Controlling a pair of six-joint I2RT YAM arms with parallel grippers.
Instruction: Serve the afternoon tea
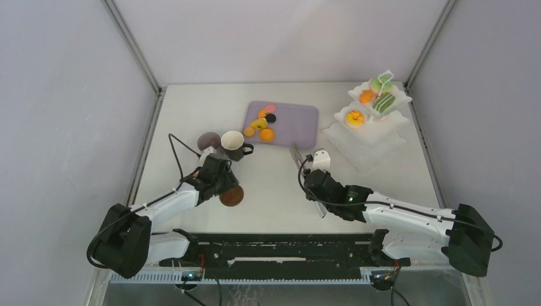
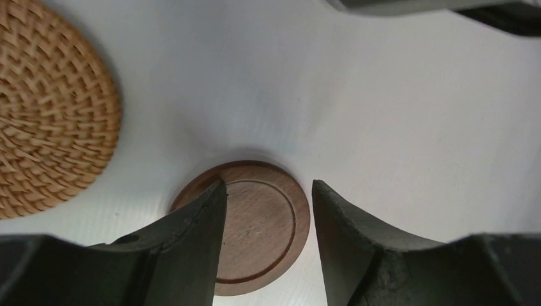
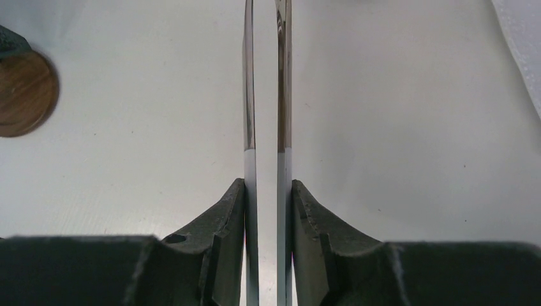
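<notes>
Two tools inspected, positions referred to the wooden coaster (image 2: 261, 223).

Left tool (image 2: 268, 185): released, jaws apart, nothing held. It hangs directly over the wooden coaster, which lies flat on the bench (image 1: 268, 185). In the left wrist view one finger overlaps the coaster's rim and the other stands at the opposite rim. The present gap looks narrower than the disc. The disc is round, so no long axis governs approach. Whether the fingers touch it cannot be told.

A woven coaster (image 2: 51, 108) lies just beside the wooden one, apart from it.

Mauve mug (image 1: 208, 141) and dark mug (image 1: 233, 144): upright, side by side, just beyond the coaster on its far side. Neither rests on a coaster.

Right tool (image 3: 268, 185): clenched on the tongs (image 3: 250, 95), blades drawn nearly together with nothing between them, well to the right of the coaster.

Sweets (image 1: 261, 124) lie on the lilac tray (image 1: 300, 121), farther beyond the mugs. Others sit on the three-tier stand (image 1: 367, 153), far right.

Judgement: the left arm is much nearer both coaster and mugs, so seating a mug would fall to it.
</notes>
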